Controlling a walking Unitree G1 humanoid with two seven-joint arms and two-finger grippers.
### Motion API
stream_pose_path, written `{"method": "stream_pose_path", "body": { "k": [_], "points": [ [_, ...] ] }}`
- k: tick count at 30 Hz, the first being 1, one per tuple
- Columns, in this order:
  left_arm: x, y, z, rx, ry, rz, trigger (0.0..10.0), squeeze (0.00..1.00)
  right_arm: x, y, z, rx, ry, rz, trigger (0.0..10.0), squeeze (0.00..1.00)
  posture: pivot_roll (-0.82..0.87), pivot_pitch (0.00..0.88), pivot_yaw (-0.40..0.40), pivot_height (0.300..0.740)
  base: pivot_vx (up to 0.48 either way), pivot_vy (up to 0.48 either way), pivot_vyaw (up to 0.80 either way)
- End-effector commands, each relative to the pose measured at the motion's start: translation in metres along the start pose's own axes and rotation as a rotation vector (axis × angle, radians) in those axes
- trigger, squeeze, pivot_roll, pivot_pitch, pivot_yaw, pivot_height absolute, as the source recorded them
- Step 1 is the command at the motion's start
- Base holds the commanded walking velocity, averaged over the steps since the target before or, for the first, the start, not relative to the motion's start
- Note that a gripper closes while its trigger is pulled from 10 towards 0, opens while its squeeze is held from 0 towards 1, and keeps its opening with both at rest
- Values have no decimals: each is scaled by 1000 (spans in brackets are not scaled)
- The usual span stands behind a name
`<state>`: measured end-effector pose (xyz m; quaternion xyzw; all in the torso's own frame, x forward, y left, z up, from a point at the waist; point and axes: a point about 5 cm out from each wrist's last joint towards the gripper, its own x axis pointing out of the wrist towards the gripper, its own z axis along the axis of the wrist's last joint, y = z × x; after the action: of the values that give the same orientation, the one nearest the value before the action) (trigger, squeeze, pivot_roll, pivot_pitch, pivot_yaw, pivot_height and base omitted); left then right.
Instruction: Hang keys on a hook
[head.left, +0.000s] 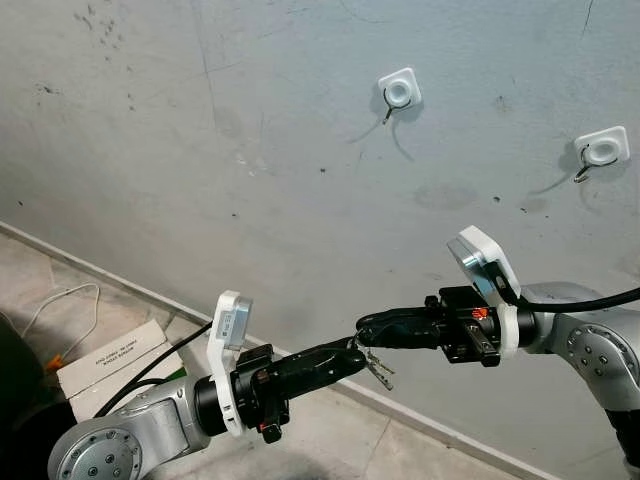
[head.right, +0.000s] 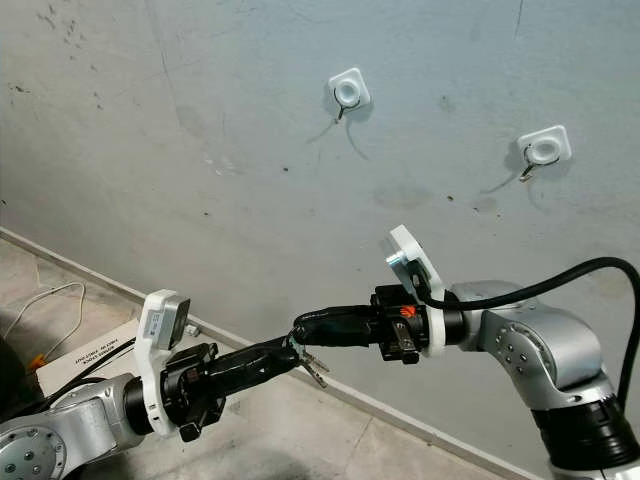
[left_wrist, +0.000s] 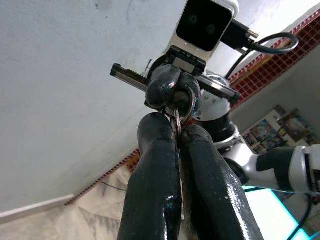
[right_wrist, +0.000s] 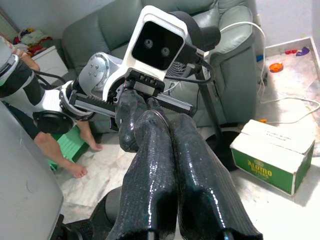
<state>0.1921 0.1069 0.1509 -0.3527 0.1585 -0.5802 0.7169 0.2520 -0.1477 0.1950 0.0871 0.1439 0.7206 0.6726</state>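
Meeting tip to tip in front of the grey wall, left gripper and right gripper both have hold of the keys. Left fingers are pressed together on the key ring, jaws narrow; left wrist view shows the ring clamped between the two pads with the right gripper's tip hooked at the ring from the far side. Right fingers are closed too, tips against the ring; right wrist view shows no gap between them. Key blades hang down just below the contact point, clear of the floor.

Two white adhesive hooks on the wall: one above the grippers, another off to the robot's right and a bit lower. Both well apart from the keys, nothing on them.

Down left: cardboard box against the skirting, white cable on the tiles. Right wrist view also catches a grey-green sofa, a green-and-white box and a person's bare feet.
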Motion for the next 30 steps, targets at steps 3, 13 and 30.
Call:
{"method": "stream_pose_path", "body": {
  "k": [3,13,30],
  "points": [
    [2,5,-1,37,20,56,10000,0,1,3,3,-18,4,17,0,0,-23,85,-61,740,0,0,0],
    [2,6,-2,31,18,63,10000,953,1,3,3,-19,2,16,0,0,-23,84,-63,740,0,0,0],
    [2,8,-2,49,11,86,10000,1000,1,2,4,-25,2,1,0,0,-25,86,-63,740,0,0,0]
  ]
}}
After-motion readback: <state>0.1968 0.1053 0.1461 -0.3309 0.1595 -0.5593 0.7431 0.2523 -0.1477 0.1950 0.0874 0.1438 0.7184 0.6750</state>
